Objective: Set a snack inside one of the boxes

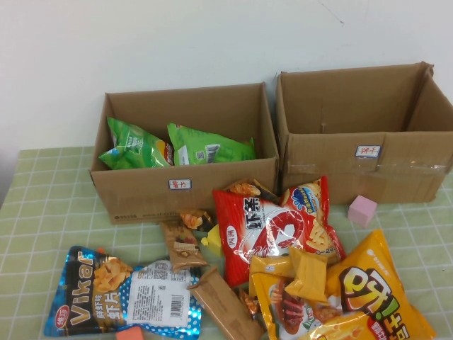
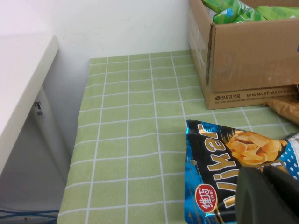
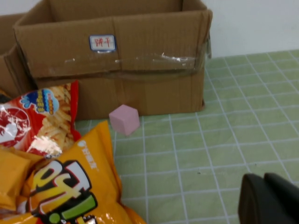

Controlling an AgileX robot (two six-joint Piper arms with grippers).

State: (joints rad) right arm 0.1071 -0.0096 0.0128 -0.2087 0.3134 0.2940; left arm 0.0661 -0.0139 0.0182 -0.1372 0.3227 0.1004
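Note:
Two open cardboard boxes stand at the back of the table: the left box [image 1: 141, 191] holds two green snack bags [image 1: 134, 149], and the right box [image 1: 333, 170] shows nothing inside. Loose snacks lie in front: a blue Vikar chip bag [image 1: 120, 290], a red bag [image 1: 272, 227] and a big orange bag [image 1: 375, 290]. Neither gripper shows in the high view. My left gripper [image 2: 267, 186] is shut and empty, well above the table, on the near side of the Vikar bag [image 2: 224, 158]. My right gripper [image 3: 264, 191] is shut and empty over bare tablecloth, right of the orange bag [image 3: 70, 186].
A pink cube [image 1: 362, 210] lies in front of the right box and also shows in the right wrist view [image 3: 124, 119]. Brown packets [image 1: 226, 304] and small yellow packs [image 1: 308, 273] lie among the bags. The table's left edge [image 2: 77, 154] drops off beside a white cabinet [image 2: 18, 79].

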